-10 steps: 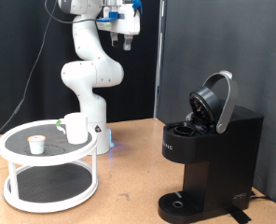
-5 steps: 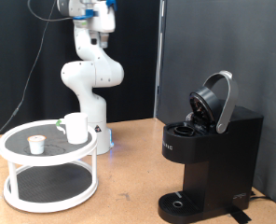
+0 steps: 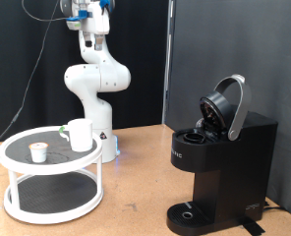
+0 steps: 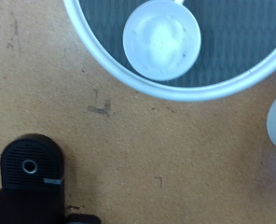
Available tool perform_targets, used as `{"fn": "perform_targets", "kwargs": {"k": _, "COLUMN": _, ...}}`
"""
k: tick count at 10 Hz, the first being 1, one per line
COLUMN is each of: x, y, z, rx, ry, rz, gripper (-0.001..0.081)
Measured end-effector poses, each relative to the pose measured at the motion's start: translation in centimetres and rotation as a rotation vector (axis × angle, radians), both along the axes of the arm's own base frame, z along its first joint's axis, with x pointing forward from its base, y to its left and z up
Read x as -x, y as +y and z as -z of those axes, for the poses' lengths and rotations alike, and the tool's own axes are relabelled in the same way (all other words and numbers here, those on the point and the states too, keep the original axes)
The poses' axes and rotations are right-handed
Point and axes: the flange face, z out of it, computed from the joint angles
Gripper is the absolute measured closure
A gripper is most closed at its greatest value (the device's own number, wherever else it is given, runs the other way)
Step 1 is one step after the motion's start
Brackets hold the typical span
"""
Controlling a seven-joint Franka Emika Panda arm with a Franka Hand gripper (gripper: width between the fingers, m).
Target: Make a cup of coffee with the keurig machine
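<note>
- the gripper point(image 3: 87, 37) is hanging high near the exterior view's top left, above the robot's white base, well apart from everything on the table; its fingers are small and blurred there and are not showing in the wrist view, but the claw is released, and nothing is showing between them.
- the wrist view is looking straight down on the cup point(image 4: 162, 38), which is standing upright and mouth-up on the white round stand point(image 4: 101, 51), empty as far as can be seen.
- in the exterior view the cup point(image 3: 80, 135) is sitting on the stand's point(image 3: 18, 182) upper tier, with a small white-rimmed coffee pod point(image 3: 37, 150) just beside it; both seem laid out there for easy reach from above.
- the keurig machine point(image 3: 220, 162) is standing on the wooden table point(image 3: 131, 206) at the exterior view's right, well apart from the stand, its hinged lid point(image 3: 229, 106) raised, probably to take the pod; no cup is sitting on its drip tray point(image 3: 188, 213).
- small white lettering is showing on the machine's front, too small to read.
</note>
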Motion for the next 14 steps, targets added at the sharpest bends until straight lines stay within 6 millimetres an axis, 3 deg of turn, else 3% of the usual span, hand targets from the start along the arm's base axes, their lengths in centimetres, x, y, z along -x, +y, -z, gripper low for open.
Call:
{"fn": "perform_targets", "kwargs": {"k": 5, "x": 1.7, "y": -7.5, "z": 0.6, "rx": -0.043, "ry": -0.004, "rz": 0.030, "gripper": 0.0072}}
{"fn": "perform_targets", "kwargs": {"k": 10, "x": 2.2, "y": -14.3, "z": 1.2, "rx": -0.055, "ry": 0.043, "rz": 0.049, "gripper": 0.0072}}
{"fn": "perform_targets", "kwargs": {"k": 14, "x": 2.0, "y": -14.8, "z": 1.8, "rx": -0.063, "ry": 0.059, "rz": 0.046, "gripper": 0.0072}}
